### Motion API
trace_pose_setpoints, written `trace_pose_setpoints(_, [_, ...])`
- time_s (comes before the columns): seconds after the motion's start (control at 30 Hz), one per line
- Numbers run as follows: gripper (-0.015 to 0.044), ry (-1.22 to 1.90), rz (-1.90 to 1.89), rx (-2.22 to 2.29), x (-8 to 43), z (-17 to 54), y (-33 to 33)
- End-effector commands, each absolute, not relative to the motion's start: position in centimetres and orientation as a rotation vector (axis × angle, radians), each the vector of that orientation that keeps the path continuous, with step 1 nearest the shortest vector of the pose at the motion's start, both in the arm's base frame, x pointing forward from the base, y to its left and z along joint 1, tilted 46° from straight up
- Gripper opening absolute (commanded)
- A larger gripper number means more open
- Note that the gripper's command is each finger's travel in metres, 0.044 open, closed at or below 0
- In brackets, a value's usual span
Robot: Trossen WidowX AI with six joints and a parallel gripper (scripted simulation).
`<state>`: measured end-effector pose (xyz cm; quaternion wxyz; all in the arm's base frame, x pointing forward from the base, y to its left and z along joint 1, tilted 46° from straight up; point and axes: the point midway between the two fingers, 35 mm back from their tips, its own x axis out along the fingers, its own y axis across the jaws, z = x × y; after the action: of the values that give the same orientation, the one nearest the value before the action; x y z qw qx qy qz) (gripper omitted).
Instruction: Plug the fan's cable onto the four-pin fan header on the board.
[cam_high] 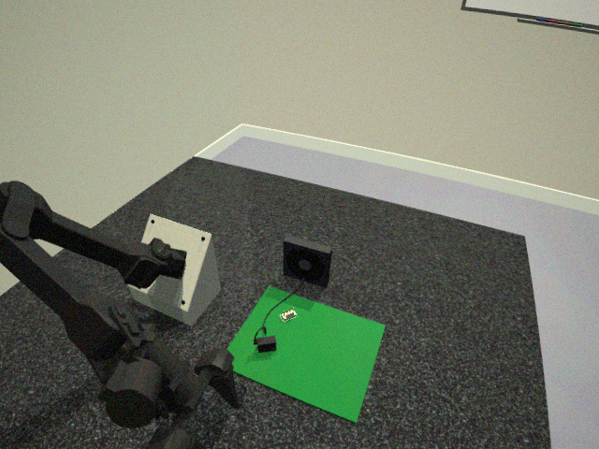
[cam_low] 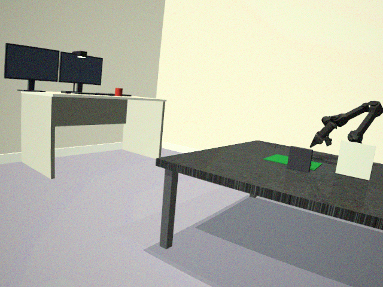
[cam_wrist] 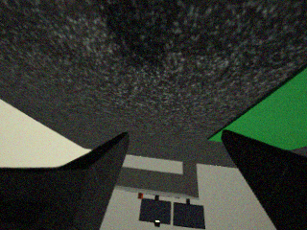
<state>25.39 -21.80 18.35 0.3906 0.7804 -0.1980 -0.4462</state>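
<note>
The green board (cam_high: 328, 367) (cam_low: 275, 158) (cam_wrist: 273, 112) lies flat on the dark table. The small header (cam_high: 288, 314), with a white outline and pale pins, is near the board's fan-side edge. The black plug (cam_high: 266, 343) lies on the board apart from the header, near its arm-side edge. The thin black cable (cam_high: 275, 308) runs from it to the upright black fan (cam_high: 304, 264) (cam_low: 300, 159) beside the board. My gripper (cam_low: 319, 145) (cam_wrist: 174, 135) is wide open and empty, above the table beside the board. The wrist view shows neither plug nor header.
A white block with a sloping face (cam_high: 209, 282) (cam_low: 355, 160) (cam_wrist: 29, 139) stands on the table near the arm, left of the fan in the top view. A desk with two monitors (cam_low: 32, 63) (cam_low: 81, 68) and a red cup (cam_low: 118, 91) stands beyond the table.
</note>
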Motion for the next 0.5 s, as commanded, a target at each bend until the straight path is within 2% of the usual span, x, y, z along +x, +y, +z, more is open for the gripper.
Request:
trace_pose_setpoints(0.0, [0.044, -0.365, -1.367, 1.992, 27.1, 13.1, -17.8])
trace_pose_setpoints(0.23, [0.044, -0.228, -1.684, 1.761, 26.6, 6.6, -10.6])
trace_pose_setpoints(0.47, [0.044, -0.22, -1.754, 1.464, 24.9, 4.2, -6.2])
